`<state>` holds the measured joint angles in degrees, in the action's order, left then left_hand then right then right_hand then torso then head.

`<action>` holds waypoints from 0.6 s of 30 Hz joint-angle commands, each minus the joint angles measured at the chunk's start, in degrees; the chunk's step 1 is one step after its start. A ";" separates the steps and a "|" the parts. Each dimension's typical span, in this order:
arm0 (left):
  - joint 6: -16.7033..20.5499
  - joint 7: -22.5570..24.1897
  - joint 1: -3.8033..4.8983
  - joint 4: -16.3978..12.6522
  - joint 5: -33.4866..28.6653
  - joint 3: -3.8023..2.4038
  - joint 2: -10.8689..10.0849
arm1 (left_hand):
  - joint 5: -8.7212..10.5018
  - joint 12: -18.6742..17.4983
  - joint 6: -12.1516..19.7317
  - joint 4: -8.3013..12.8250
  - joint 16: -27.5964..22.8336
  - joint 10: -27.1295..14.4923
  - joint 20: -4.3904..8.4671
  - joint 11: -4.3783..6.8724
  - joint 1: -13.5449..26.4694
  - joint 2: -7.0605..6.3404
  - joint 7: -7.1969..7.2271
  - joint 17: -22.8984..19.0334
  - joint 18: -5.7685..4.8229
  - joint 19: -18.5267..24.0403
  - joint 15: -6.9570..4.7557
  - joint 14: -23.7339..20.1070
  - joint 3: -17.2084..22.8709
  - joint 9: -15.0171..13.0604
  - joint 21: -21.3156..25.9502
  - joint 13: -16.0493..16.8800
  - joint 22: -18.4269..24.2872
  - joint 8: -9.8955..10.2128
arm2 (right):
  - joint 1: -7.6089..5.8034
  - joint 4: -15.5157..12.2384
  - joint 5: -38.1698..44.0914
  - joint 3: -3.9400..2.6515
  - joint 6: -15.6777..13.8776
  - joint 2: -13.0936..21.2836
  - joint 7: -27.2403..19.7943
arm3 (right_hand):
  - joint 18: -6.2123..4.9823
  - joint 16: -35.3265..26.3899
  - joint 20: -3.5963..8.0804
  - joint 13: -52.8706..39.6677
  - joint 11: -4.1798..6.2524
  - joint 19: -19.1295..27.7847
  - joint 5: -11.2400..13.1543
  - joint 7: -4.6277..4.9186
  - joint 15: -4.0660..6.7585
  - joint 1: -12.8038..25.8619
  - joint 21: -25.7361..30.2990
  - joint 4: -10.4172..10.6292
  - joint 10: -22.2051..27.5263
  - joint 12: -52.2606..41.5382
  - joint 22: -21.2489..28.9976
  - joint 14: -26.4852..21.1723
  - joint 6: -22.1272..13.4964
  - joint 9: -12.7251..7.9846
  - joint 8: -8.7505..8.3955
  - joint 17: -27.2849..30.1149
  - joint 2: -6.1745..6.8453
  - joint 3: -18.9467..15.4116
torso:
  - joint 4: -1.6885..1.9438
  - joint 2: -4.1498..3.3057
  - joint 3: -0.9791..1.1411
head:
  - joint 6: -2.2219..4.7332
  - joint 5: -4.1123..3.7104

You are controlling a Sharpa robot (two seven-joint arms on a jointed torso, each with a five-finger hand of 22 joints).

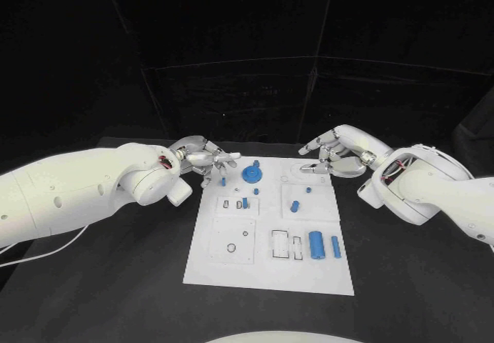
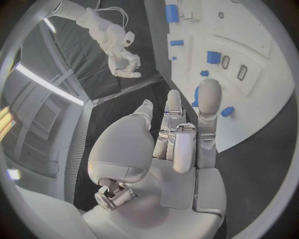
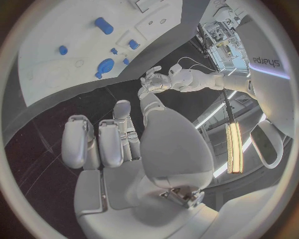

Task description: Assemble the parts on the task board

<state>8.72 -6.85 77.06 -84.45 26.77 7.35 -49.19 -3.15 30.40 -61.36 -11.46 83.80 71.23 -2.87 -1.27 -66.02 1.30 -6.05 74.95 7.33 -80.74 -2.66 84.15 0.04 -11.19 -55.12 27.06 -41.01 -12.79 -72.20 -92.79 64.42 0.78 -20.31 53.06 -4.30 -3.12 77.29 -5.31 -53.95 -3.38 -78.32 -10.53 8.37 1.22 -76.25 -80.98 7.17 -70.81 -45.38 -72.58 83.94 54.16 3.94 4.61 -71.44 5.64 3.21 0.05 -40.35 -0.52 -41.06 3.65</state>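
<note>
The white task board [image 1: 270,266] lies mid-table, also seen in the left wrist view [image 2: 261,107] and the right wrist view [image 3: 56,74]. On it stand a round blue knob [image 1: 252,174] [image 3: 104,65], a small peg [image 1: 223,182] and short blue pieces [image 1: 295,206]. A thick blue cylinder [image 1: 317,244] [image 2: 172,13] and a slim one [image 1: 335,246] lie near the front right. My left hand [image 1: 207,161] [image 2: 181,134] hovers at the board's far left corner, fingers spread, holding nothing. My right hand [image 1: 330,159] [image 3: 115,144] hangs over the far right corner, fingers loosely bent and empty.
Black table [image 1: 134,271] surrounds the board on all sides. Empty rectangular slots [image 1: 280,244] and a raised plate with a small ring [image 1: 233,247] sit in the board's front half. Both white forearms [image 1: 72,193] [image 1: 442,189] flank the board.
</note>
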 commanded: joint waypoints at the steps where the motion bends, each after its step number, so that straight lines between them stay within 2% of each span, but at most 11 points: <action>1: -9.83 -14.40 0.93 1.47 14.18 -0.02 1.36 | 0.11 4.82 0.98 -0.61 1.87 -2.30 0.12 0.38 -0.05 0.06 0.05 9.53 -1.36 -1.71 0.26 4.15 -1.61 -1.95 -9.01 3.95 -10.85 -2.59 | -0.30 0.05 -5.20 -0.03 2.50 0.62 -0.82 | -0.89 -0.36 -0.10 0.08 0.26 0.47 -0.33 -0.17 -0.17 -0.26 0.20 0.03 0.01 -0.14 0.08 1.98 0.42 0.08 0.36 0.10 -0.26 -0.46 | -0.15 0.46 0.38 | -0.37 0.19; 2: -10.98 -15.72 1.28 1.96 16.04 0.14 1.97 | 0.22 6.44 1.42 -0.83 3.31 -2.82 0.02 0.18 -0.20 0.22 0.46 11.35 -2.05 -2.41 -0.15 4.71 -2.15 -2.67 -12.59 5.20 -15.60 -3.54 | -0.36 0.09 -5.32 -0.03 2.52 0.84 -0.70 | -0.89 -0.42 -0.09 0.08 0.27 0.47 -0.41 -0.19 -0.16 -0.31 0.21 0.00 -0.01 -0.17 0.09 1.97 0.45 0.08 0.38 0.17 -0.30 -0.50 | -0.20 0.50 0.42 | -0.45 0.23; 3: -12.00 -16.86 1.67 2.40 17.75 0.48 2.59 | 0.26 8.59 1.90 -1.14 4.49 -3.18 0.00 0.51 -0.35 0.38 0.65 12.84 -2.53 -2.92 -0.65 5.19 -2.90 -3.60 -15.49 6.82 -19.25 -4.80 | -0.41 0.16 -5.42 -0.03 2.53 0.97 -0.60 | -0.89 -0.44 -0.09 0.09 0.27 0.47 -0.44 -0.19 -0.15 -0.33 0.22 -0.01 -0.02 -0.18 0.10 1.97 0.46 0.08 0.39 0.18 -0.31 -0.51 | -0.22 0.49 0.45 | -0.46 0.22; 4: -12.86 -17.87 2.08 2.85 19.15 0.87 3.25 | 0.53 10.30 1.90 -1.56 5.17 -3.28 0.11 0.56 -0.23 0.62 1.04 13.72 -2.80 -3.12 -0.63 5.45 -3.59 -4.43 -17.32 8.10 -21.65 -6.02 | -0.45 0.26 -5.49 -0.03 2.52 1.07 -0.49 | -0.90 -0.52 -0.07 0.10 0.29 0.50 -0.55 -0.21 -0.14 -0.39 0.25 -0.04 -0.04 -0.19 0.15 1.95 0.48 0.08 0.42 0.27 -0.35 -0.55 | -0.27 0.55 0.50 | -0.52 0.25; 5: -13.58 -18.80 2.43 3.29 20.23 1.23 3.93 | 0.08 14.59 1.37 -1.85 5.82 -1.33 0.25 0.75 -0.03 0.80 1.31 14.55 -3.07 -3.50 -0.64 5.70 -3.89 -4.93 -18.78 12.41 -23.78 -6.83 | -0.48 0.34 -5.54 -0.03 2.52 1.13 -0.39 | -0.90 -0.52 -0.07 0.10 0.29 0.50 -0.55 -0.21 -0.14 -0.39 0.25 -0.04 -0.04 -0.19 0.15 1.95 0.48 0.08 0.42 0.27 -0.35 -0.55 | -0.34 0.58 0.57 | -0.58 0.32; 6: -13.94 -19.33 2.61 3.54 20.76 1.42 4.33 | 0.20 20.53 1.90 -2.14 6.20 0.35 0.43 0.87 -0.20 0.92 1.89 15.05 -3.30 -3.61 -1.31 5.85 -4.78 -6.12 -20.25 18.27 -25.68 -8.27 | -0.50 0.40 -5.57 -0.03 2.52 1.16 -0.33 | -0.94 -0.62 -0.05 0.14 0.31 0.60 -0.70 -0.21 -0.12 -0.44 0.34 -0.06 -0.05 -0.17 0.31 1.93 0.50 0.08 0.44 0.39 -0.39 -0.61 | -0.29 0.53 0.52 | -0.56 0.33; 9: -15.05 -21.84 3.31 4.85 22.74 2.40 6.66 | 0.19 30.15 2.41 -3.79 6.20 2.55 1.04 1.85 0.54 1.65 2.48 15.05 -3.94 -4.16 -1.39 5.85 -7.34 -9.72 -23.87 28.09 -30.73 -12.69 | -0.56 0.58 -5.67 -0.03 3.13 1.22 -0.19 | -0.98 -0.86 -0.02 0.33 0.32 0.73 -1.06 -0.23 -0.10 -0.40 0.50 -0.05 -0.02 -0.03 0.54 1.88 0.52 0.06 0.48 0.64 -0.37 -0.90 | -0.25 0.40 0.52 | -0.51 0.28; 10: -15.36 -22.46 3.43 5.19 23.07 2.58 7.33 | 0.29 31.74 2.82 -4.72 6.20 2.86 1.08 1.88 1.40 1.77 2.77 15.05 -4.16 -4.35 -1.70 5.85 -8.42 -10.71 -24.71 29.75 -31.93 -13.73 | -0.58 0.58 -5.68 -0.03 3.26 1.24 -0.16 | -0.99 -0.94 0.00 0.39 0.33 0.76 -1.26 -0.24 -0.09 -0.35 0.54 -0.04 -0.02 0.00 0.60 1.87 0.53 0.06 0.51 0.71 -0.34 -1.09 | -0.21 0.38 0.55 | -0.52 0.18; 11: -15.64 -23.00 3.53 5.48 23.32 2.71 7.92 | 0.43 32.68 3.11 -5.09 6.20 3.07 1.17 2.03 1.96 1.84 2.82 15.05 -4.34 -4.55 -1.80 5.85 -9.13 -11.28 -25.39 30.78 -32.96 -14.31 | -0.59 0.59 -5.68 -0.03 3.36 1.22 -0.12 | -1.00 -1.00 0.01 0.42 0.33 0.79 -1.36 -0.25 -0.08 -0.32 0.58 -0.03 -0.03 0.01 0.66 1.85 0.54 0.05 0.52 0.77 -0.31 -1.18 | -0.14 0.34 0.45 | -0.51 0.11; 15: -16.27 -24.24 3.73 6.21 23.81 2.96 9.54 | 0.51 34.60 3.68 -5.11 6.20 3.56 1.44 2.36 3.94 2.02 3.08 15.05 -4.61 -4.86 -2.07 5.85 -11.43 -12.87 -26.52 32.87 -34.66 -15.93 | -0.62 0.71 -5.59 -0.03 3.54 1.16 0.06 | -1.02 -1.05 0.02 0.43 0.34 0.84 -1.47 -0.25 -0.08 -0.29 0.64 -0.02 -0.05 -0.01 0.75 1.85 0.54 0.05 0.53 0.82 -0.30 -1.30 | -0.35 0.33 0.38 | -0.63 0.25; 18: -17.03 -25.06 3.82 6.89 24.02 3.06 10.90 | 0.50 35.77 4.26 -5.07 6.20 3.90 1.60 2.54 4.09 2.37 3.23 15.05 -4.71 -4.95 -2.20 5.85 -12.69 -14.09 -27.01 34.18 -35.38 -17.09 | -0.64 0.86 -5.38 -0.03 3.60 1.11 0.31 | -1.03 -1.14 0.04 0.46 0.36 0.85 -1.74 -0.27 -0.06 -0.22 0.68 0.01 -0.11 -0.06 0.79 1.85 0.57 0.05 0.58 0.88 -0.25 -1.58 | -0.18 0.32 0.36 | -0.73 0.05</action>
<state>-5.39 -28.63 80.75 -77.74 48.19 10.43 -38.55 -2.87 65.98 -57.33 -16.53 89.82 74.76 -1.65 1.34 -62.17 3.55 -2.77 74.94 3.50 -83.90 -4.42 83.86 -12.43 -25.09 -81.88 61.03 -74.95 -29.68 -72.71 -91.94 59.57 0.80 -17.62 54.19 -4.16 -3.12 76.36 -5.32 -53.57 -3.38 -77.92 -11.93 8.17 1.23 -76.47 -80.66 7.12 -70.82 -45.38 -71.82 83.94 54.37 3.93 4.82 -70.63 5.42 1.99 -0.18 -39.99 -0.09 -41.68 3.82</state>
